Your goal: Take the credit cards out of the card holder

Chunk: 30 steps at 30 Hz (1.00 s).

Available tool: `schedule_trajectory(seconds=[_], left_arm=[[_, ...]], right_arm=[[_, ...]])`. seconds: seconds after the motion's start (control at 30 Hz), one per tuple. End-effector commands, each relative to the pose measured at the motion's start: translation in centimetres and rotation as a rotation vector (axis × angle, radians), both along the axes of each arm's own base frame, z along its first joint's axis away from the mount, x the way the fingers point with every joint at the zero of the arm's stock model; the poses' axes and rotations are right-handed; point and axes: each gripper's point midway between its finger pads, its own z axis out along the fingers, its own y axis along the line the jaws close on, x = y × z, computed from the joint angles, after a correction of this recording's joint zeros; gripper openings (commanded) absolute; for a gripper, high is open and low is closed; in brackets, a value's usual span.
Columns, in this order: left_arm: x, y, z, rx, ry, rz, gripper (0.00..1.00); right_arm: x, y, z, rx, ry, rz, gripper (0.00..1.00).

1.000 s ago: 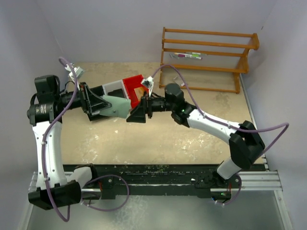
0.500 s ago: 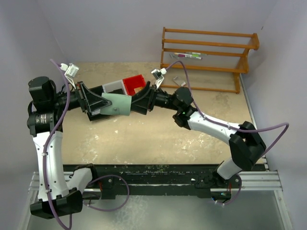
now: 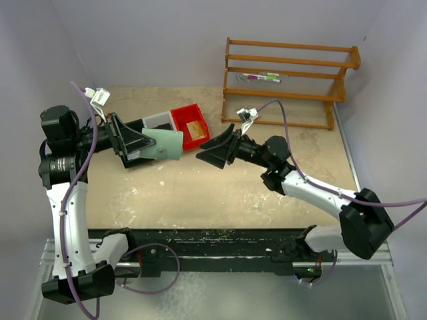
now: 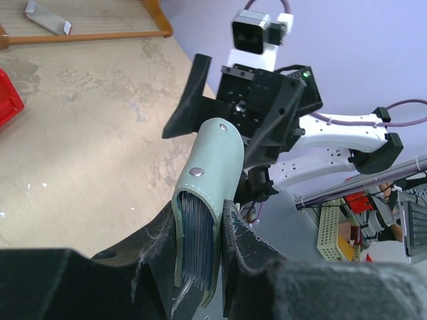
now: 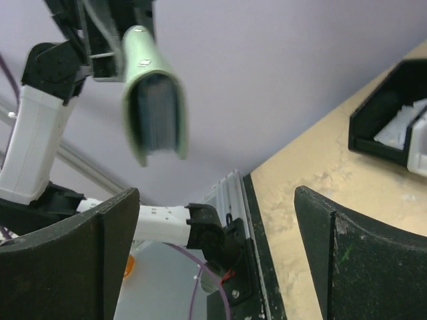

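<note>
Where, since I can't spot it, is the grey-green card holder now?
In the top view, the flat grey-green card holder is gripped in the left pincer, raised left of centre beside the red plastic bin, facing the open right pincer.

Free gap between right pincer (image 3: 211, 157) and card holder (image 3: 165, 145) (red bin (image 3: 177, 120) seemingly behind).

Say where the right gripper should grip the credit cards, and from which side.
Pinch the credit cards' ends showing in the card holder's open mouth, coming straight in along its length. The left gripper clamps the other end and the sleeve covers their flat faces, leaving only those edges to the open right gripper. Whether they protrude is unclear.
</note>
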Motion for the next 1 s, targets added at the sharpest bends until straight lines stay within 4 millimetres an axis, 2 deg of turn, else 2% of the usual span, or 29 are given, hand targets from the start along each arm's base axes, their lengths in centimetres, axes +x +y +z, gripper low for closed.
schedule_trajectory(seconds=[0.0,0.1,0.27,0.37,0.43,0.53,0.67,0.73,0.77,0.83,0.87,0.97], left_arm=[[-0.3,-0.1,0.5,0.008,-0.048,-0.002,0.0],[-0.5,-0.2,0.7,0.004,-0.069,-0.012,0.0],[-0.6,-0.3,1.5,-0.001,-0.088,-0.026,0.0],[-0.8,-0.3,1.7,-0.004,-0.091,-0.032,0.0],[-0.9,-0.4,1.8,-0.004,-0.096,-0.035,0.0],[-0.9,-0.4,1.7,-0.007,-0.095,-0.033,0.0],[-1.0,-0.4,1.5,-0.011,-0.093,-0.045,0.0],[-1.2,-0.5,1.4,-0.008,-0.099,-0.048,0.01],[-1.2,-0.5,1.4,-0.009,-0.098,-0.047,0.01],[-1.5,-0.6,1.5,-0.023,-0.089,-0.056,0.01],[-1.6,-0.7,1.7,-0.033,-0.084,-0.06,0.01],[-2.0,-0.8,2.6,-0.041,-0.104,-0.067,0.0]], right_arm=[[-1.3,0.1,6.3,0.148,-0.195,-0.145,0.99],[-2.4,2.4,8.4,0.179,-0.233,-0.101,1.0],[-2.2,3.3,9.7,0.262,-0.192,-0.062,1.0],[-2.3,3.6,10.5,0.299,-0.187,-0.036,0.95],[-2.2,3.9,11.0,0.309,-0.193,-0.027,0.89],[-2.3,4.0,10.9,0.307,-0.186,-0.014,0.74],[-2.8,4.3,10.4,0.284,-0.184,0.017,0.46],[-3.1,4.5,9.7,0.25,-0.167,0.043,0.37],[-3.1,4.6,9.3,0.236,-0.154,0.046,0.44],[-2.8,5.3,9.6,0.206,-0.155,0.056,0.69],[-2.5,5.6,9.2,0.192,-0.138,0.056,0.74],[-1.4,5.7,8.0,0.168,-0.096,0.008,0.81]])
